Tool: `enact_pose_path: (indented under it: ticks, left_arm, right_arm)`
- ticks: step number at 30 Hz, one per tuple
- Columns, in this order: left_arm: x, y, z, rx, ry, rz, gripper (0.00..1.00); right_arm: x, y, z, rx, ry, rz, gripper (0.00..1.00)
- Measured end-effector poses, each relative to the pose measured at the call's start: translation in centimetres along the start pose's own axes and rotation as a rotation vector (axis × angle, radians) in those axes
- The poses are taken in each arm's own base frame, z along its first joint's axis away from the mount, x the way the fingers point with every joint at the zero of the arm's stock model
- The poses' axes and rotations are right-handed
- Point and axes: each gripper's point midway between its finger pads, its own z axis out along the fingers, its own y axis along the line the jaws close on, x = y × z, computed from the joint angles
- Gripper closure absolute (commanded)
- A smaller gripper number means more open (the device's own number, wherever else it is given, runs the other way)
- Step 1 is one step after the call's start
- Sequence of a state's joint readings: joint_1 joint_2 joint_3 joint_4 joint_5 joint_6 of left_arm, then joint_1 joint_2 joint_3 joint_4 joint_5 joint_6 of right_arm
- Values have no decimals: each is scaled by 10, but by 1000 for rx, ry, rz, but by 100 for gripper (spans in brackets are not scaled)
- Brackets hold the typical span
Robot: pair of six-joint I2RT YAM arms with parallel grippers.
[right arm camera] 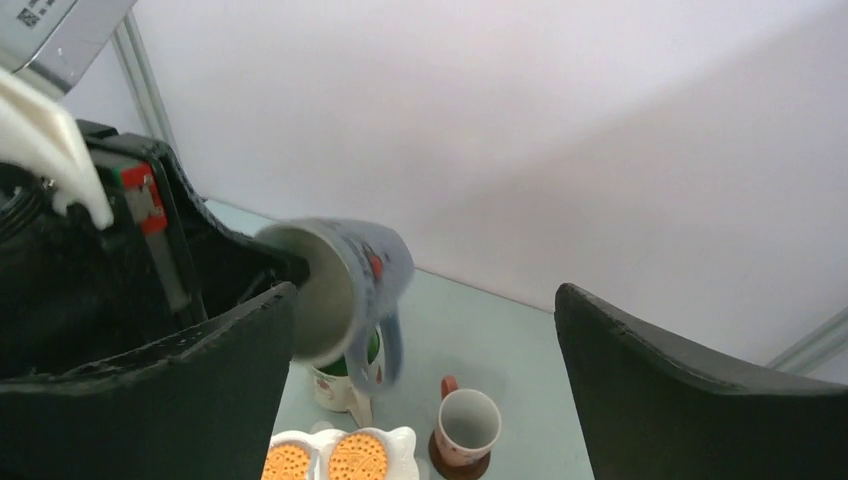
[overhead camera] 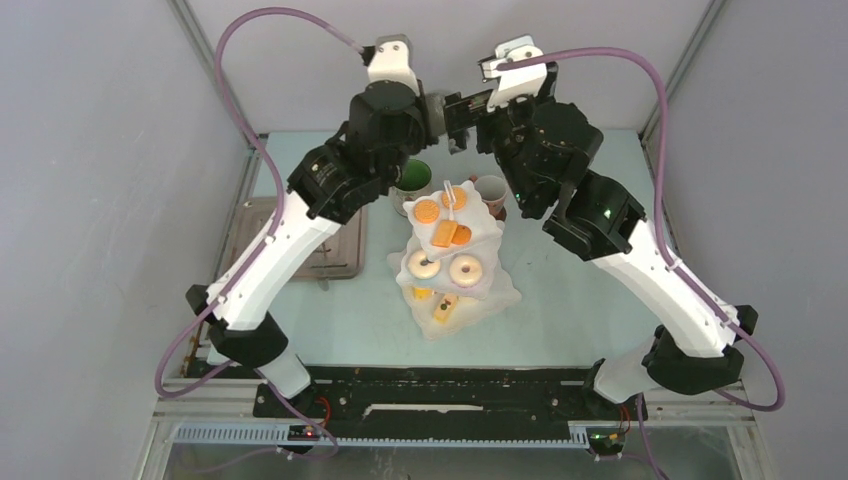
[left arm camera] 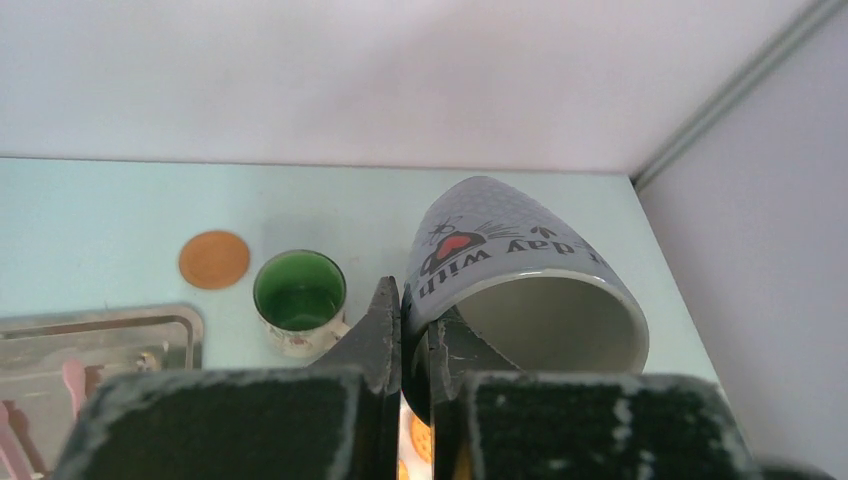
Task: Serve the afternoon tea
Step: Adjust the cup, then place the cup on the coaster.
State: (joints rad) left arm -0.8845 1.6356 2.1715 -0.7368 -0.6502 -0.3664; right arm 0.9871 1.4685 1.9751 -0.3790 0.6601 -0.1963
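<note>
Left gripper (left arm camera: 412, 305): fingers clamped on the rim of the grey mug (left arm camera: 520, 260), one finger inside and one outside. The mug is held above the table, tipped on its side.

Right gripper (right arm camera: 425, 290): fingers spread wide, grasping nothing, level with the raised mug.

Three-tier stand (overhead camera: 497, 232), table centre: orange biscuits (overhead camera: 427, 212) on the top tier, donuts (overhead camera: 464, 270) on the middle, yellow cakes (overhead camera: 446, 310) on the bottom.

Green-inside mug (left arm camera: 300, 300): upright at 11 o'clock from the stand. A bare coaster (left arm camera: 214, 259) lies near it.

Small white mug (right arm camera: 466, 425): at 1 o'clock, on a dark coaster (right arm camera: 445, 465).

Metal tray (overhead camera: 340, 250): at 9 o'clock.
</note>
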Motion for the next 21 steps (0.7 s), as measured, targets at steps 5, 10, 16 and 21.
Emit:
enact_pose_path:
  ticks: [5, 10, 16, 21]
  left_arm:
    - [-21, 42, 24, -82, -48, -71, 100]
    - [-33, 101, 46, -211, -74, -172, 100]
    - [-11, 174, 89, -368, -15, -336, 100]
    - [50, 220, 137, -496, 130, -387, 100]
  right_arm:
    - [-18, -14, -5, 21, -23, 22, 0]
    - [-9, -66, -13, 125, 18, 40, 0]
    - [60, -164, -56, 346, 165, 100, 0]
    - [134, -196, -93, 432, 333, 195, 0]
